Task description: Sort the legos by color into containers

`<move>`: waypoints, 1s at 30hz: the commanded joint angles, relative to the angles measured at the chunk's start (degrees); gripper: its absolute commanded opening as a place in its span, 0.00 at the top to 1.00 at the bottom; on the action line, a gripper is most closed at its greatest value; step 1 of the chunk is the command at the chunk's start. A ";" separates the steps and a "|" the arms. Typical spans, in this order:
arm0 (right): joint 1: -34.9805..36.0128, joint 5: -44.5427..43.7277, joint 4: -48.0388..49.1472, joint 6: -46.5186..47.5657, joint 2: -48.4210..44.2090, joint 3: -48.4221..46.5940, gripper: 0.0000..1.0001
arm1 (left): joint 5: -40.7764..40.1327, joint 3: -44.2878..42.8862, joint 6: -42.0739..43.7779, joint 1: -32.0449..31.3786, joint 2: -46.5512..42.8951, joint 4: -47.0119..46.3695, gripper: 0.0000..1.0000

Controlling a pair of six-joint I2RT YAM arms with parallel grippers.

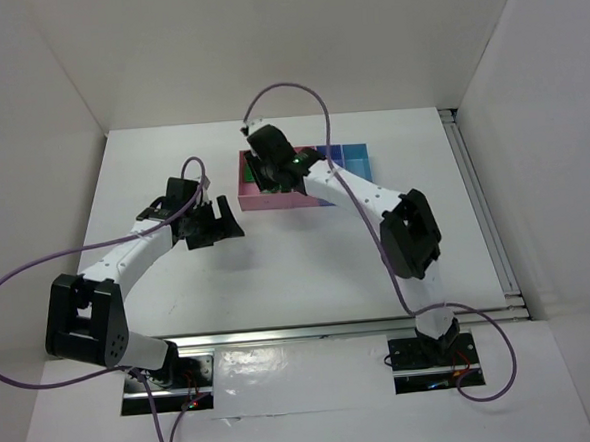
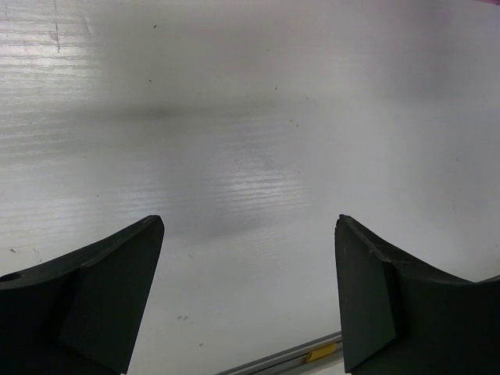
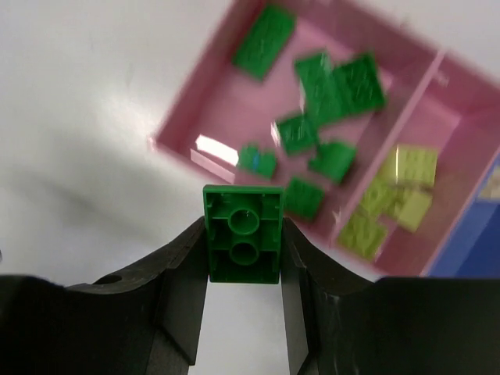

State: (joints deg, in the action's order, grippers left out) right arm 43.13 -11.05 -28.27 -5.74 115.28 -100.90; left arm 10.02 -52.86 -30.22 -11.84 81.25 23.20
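My right gripper (image 3: 244, 234) is shut on a dark green lego (image 3: 243, 233), its hollow underside facing the camera. It hangs above the table just short of the large pink tray (image 3: 205, 116), which holds several dark green legos (image 3: 337, 87). The smaller pink tray (image 3: 461, 117) holds several yellow-green legos (image 3: 394, 199). The blue tray (image 3: 476, 234) shows at the right edge; the dark blue lego is not visible. In the top view my right gripper (image 1: 264, 163) is over the left end of the tray row (image 1: 349, 158). My left gripper (image 2: 250, 289) is open and empty over bare table, left of the trays (image 1: 215, 224).
White walls enclose the table on three sides. A metal rail (image 1: 342, 328) runs along the near edge, and another rail (image 1: 485, 209) runs along the right side. A purple cable (image 1: 287, 89) arcs above the right wrist.
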 commanded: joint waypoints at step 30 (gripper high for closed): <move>-10.44 -44.15 -24.11 -41.64 -32.04 22.33 0.00 | -4.92 -6.55 1.39 2.51 -4.96 3.42 0.08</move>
State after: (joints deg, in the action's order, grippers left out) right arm 32.38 -50.00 -44.01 -40.36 84.14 -79.31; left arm 6.22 -56.71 -29.98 -10.07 78.46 25.74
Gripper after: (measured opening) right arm 0.999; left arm 0.919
